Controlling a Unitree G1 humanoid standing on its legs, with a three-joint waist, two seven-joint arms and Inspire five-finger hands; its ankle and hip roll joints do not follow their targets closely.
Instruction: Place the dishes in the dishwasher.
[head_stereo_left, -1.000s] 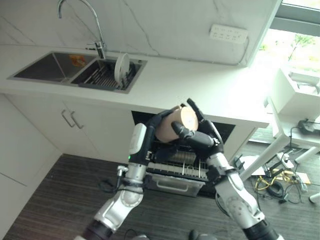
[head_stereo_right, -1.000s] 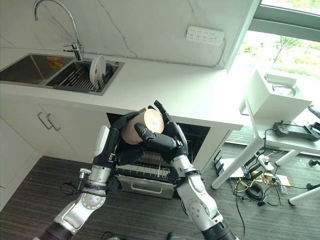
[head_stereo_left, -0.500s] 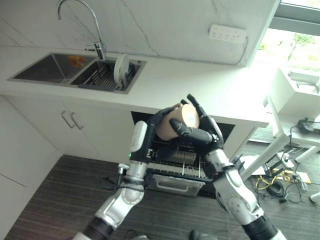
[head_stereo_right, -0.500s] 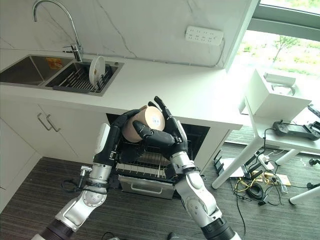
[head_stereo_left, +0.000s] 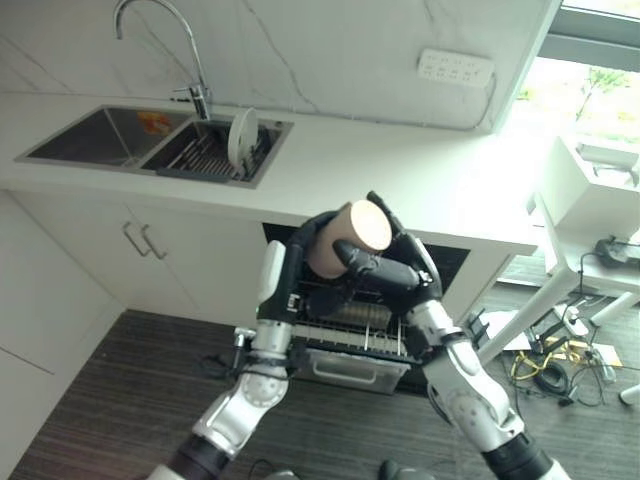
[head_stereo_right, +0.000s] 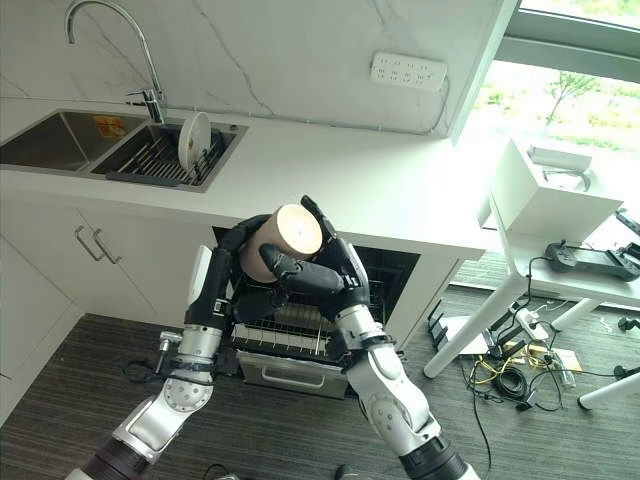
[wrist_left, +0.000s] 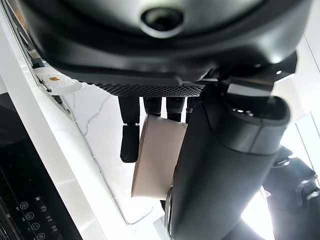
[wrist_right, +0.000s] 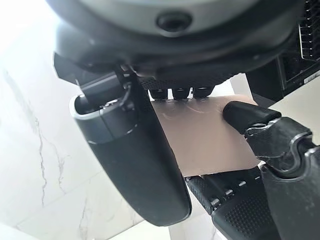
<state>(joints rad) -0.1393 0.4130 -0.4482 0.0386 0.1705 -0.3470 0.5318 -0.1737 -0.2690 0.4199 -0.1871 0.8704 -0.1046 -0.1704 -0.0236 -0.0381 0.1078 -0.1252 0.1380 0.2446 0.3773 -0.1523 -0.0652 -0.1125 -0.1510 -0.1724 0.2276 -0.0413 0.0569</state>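
Observation:
A tan cup (head_stereo_left: 345, 240) hangs on its side above the open dishwasher's pulled-out wire rack (head_stereo_left: 352, 322), one flat end turned up towards me. My left hand (head_stereo_left: 300, 238) curls round its left side. My right hand (head_stereo_left: 402, 272) is open round it from the right, thumb across the front and fingers behind. In the left wrist view the cup (wrist_left: 157, 160) sits between my fingers (wrist_left: 129, 142) and thumb. In the right wrist view the cup (wrist_right: 205, 135) lies against my palm, with the left hand (wrist_right: 280, 145) also on it.
A white plate (head_stereo_left: 242, 135) stands in the drain rack of the sink (head_stereo_left: 110, 135) under the tap (head_stereo_left: 190, 60). The white counter (head_stereo_left: 400, 170) runs above the dishwasher. Cupboard handles (head_stereo_left: 145, 240) are to the left. A white table (head_stereo_left: 590, 190) and floor cables (head_stereo_left: 550, 365) are on the right.
My left hand has lifted the cup a little and shifted it left, tipping its flat end further up towards me.

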